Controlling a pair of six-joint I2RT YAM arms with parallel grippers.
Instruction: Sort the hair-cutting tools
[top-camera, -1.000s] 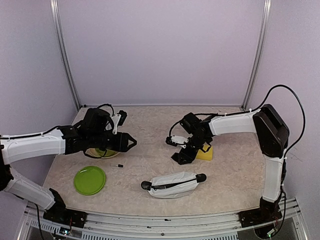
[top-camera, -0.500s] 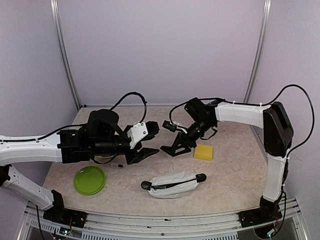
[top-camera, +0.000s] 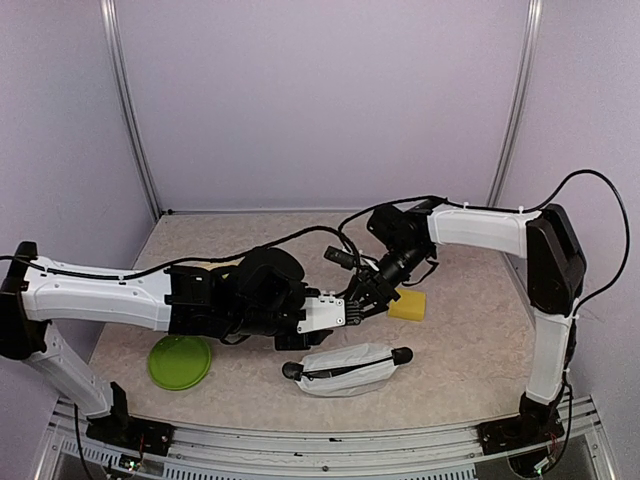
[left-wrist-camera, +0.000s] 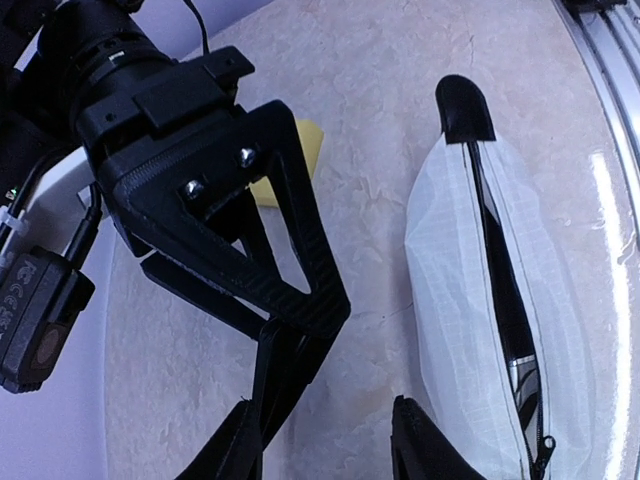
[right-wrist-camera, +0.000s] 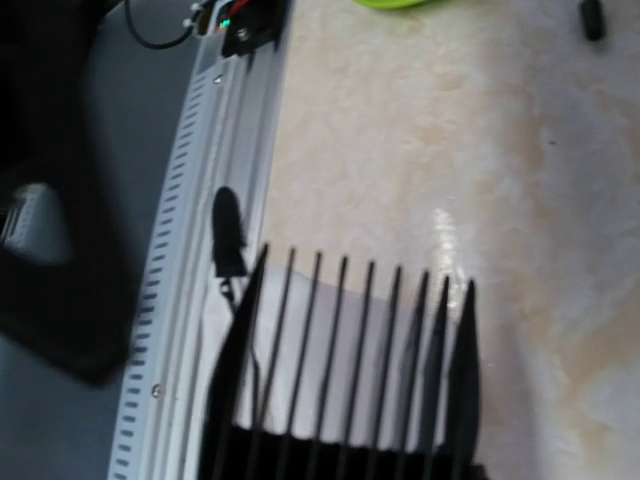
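My right gripper (top-camera: 362, 297) is shut on the small black comb guard (right-wrist-camera: 350, 370) and holds it above the table, just behind the white zip pouch (top-camera: 345, 368). The guard's teeth fill the bottom of the right wrist view, with the pouch behind them. In the left wrist view the guard (left-wrist-camera: 285, 365) hangs from the right gripper's black fingers (left-wrist-camera: 300, 270). My left gripper (left-wrist-camera: 330, 445) is open, and the guard's lower end is beside its left fingertip. The pouch (left-wrist-camera: 470, 290) lies with its zip open; something dark with a steel glint (left-wrist-camera: 518, 372) shows inside. A tiny black pin (right-wrist-camera: 592, 18) lies on the table. The clipper is out of view.
A green plate (top-camera: 180, 362) lies at the front left. A yellow sponge (top-camera: 407, 303) lies right of the grippers. My left arm (top-camera: 150, 300) stretches across the left half of the table and hides the green bowl. The table's front rail (right-wrist-camera: 190, 250) runs close to the pouch.
My left arm has swung right from the bowl to the table's centre and its gripper now meets the right gripper. The right gripper, still holding the comb guard, has lifted well up from the table and moved a little left.
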